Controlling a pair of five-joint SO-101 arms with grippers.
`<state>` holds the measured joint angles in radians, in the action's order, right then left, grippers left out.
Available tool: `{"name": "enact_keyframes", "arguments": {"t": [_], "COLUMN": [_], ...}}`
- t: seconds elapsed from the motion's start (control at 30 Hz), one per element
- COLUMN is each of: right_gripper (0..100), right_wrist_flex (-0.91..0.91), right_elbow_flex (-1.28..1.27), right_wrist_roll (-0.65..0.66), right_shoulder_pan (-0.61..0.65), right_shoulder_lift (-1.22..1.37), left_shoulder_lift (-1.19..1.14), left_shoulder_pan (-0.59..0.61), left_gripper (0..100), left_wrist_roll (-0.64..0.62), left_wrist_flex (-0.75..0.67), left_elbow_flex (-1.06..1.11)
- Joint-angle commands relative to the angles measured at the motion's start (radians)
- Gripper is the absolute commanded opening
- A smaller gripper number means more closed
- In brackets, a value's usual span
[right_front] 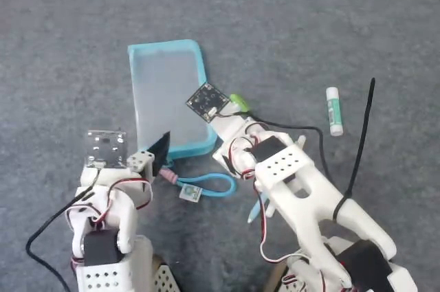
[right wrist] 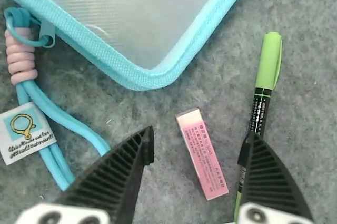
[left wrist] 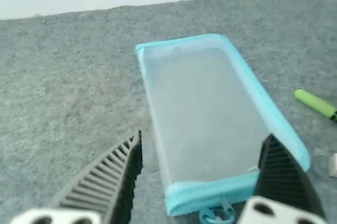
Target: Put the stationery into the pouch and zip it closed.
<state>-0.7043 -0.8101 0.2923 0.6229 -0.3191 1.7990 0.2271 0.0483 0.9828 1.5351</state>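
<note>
The pouch [right_front: 165, 96] lies flat on the tabletop [right_front: 69, 65]. Eraser [right wrist: 201, 153], marker [right wrist: 268, 60] and glue stick [right_front: 334, 110] lie outside the pouch. Left tool [left wrist: 202, 147] and right tool [right wrist: 199, 135] stand open beside the pouch, empty.

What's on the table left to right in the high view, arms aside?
Translucent zip pouch with light-blue edging → green marker pen → white glue stick with green label.
</note>
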Motion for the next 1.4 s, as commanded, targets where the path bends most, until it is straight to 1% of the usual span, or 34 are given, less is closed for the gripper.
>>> {"name": "enact_keyframes", "arguments": {"t": [0.0, 0.13, 0.23, 0.37, 0.47, 0.97, 1.03, 1.1, 1.23, 1.37], "right_gripper": [26.0, 26.0, 26.0, 26.0, 26.0, 26.0, 26.0, 26.0, 26.0, 25.9], "right_wrist_flex": [-0.005, -0.005, -0.005, -0.008, -0.008, -0.013, -0.039, -0.07, -0.074, -0.077], "right_elbow_flex": [0.052, 0.051, 0.051, 0.051, 0.051, 0.051, 0.055, 0.064, 0.071, 0.124], "right_wrist_roll": [-0.003, -0.003, -0.003, -0.003, -0.003, -0.003, -0.002, -0.002, 0.002, 0.063], "right_shoulder_pan": [-0.007, -0.007, -0.007, -0.007, -0.007, -0.007, -0.005, 0.027, 0.191, 0.28], "right_shoulder_lift": [-0.002, -0.002, -0.002, -0.002, -0.002, -0.004, -0.015, -0.019, 0.004, 0.036], "left_shoulder_lift": [0.025, 0.023, 0.023, 0.023, 0.023, 0.021, 0.021, 0.021, 0.021, 0.021], "left_shoulder_pan": [0.071, 0.15, 0.178, 0.227, 0.265, 0.278, 0.282, 0.276, 0.276, 0.278], "left_gripper": [34, 34, 34, 34, 34, 34, 34, 34, 34, 34], "left_wrist_roll": [-0.015, -0.017, -0.014, -0.012, -0.012, -0.012, -0.012, -0.012, -0.012, -0.011], "left_wrist_flex": [-0.052, -0.086, -0.103, -0.192, -0.224, -0.229, -0.229, -0.229, -0.224, -0.229], "left_elbow_flex": [-0.074, -0.076, -0.054, 0.025, 0.067, 0.079, 0.079, 0.081, 0.081, 0.097]}}
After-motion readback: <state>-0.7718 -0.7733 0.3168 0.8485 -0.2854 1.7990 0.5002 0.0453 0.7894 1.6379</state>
